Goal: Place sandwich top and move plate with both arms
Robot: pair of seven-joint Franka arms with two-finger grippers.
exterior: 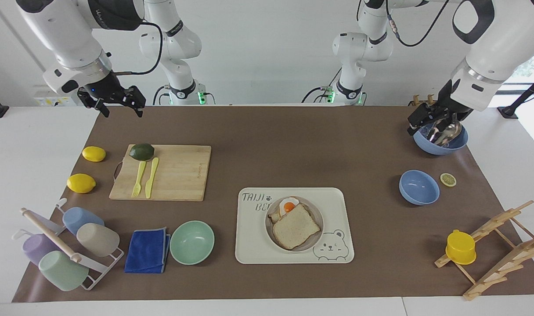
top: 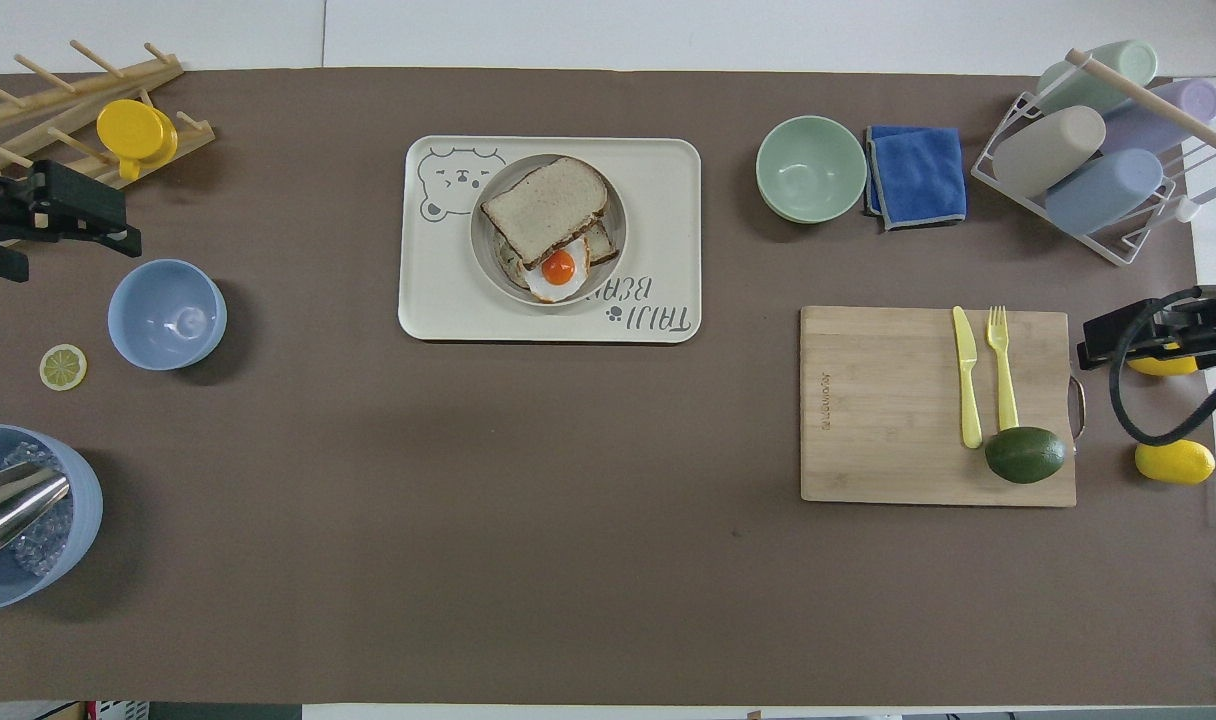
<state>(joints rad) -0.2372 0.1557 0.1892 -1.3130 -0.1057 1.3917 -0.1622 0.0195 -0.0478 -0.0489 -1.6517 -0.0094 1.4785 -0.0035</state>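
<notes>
The bread top (exterior: pixel 296 227) lies on the egg slice on the plate (exterior: pixel 269 228), well apart from both grippers: left (exterior: pixel 418 119) open over a blue bowl (exterior: pixel 440 140), right (exterior: pixel 117 102) open, waiting.

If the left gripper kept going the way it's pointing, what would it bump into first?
Probably the empty blue bowl: the left gripper hangs open high over its rim, pointing down and toward the table's middle. Depth is unclear, so it might only reach the mat.

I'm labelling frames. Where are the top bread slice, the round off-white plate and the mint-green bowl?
Plain white bread slice with brown crust (exterior: pixel 296 231): facing view, its middle.
Round off-white plate (exterior: pixel 268 227): facing view, bare rim.
Mint-green bowl (top: pixel 774 163): overhead view, inner wall.
</notes>
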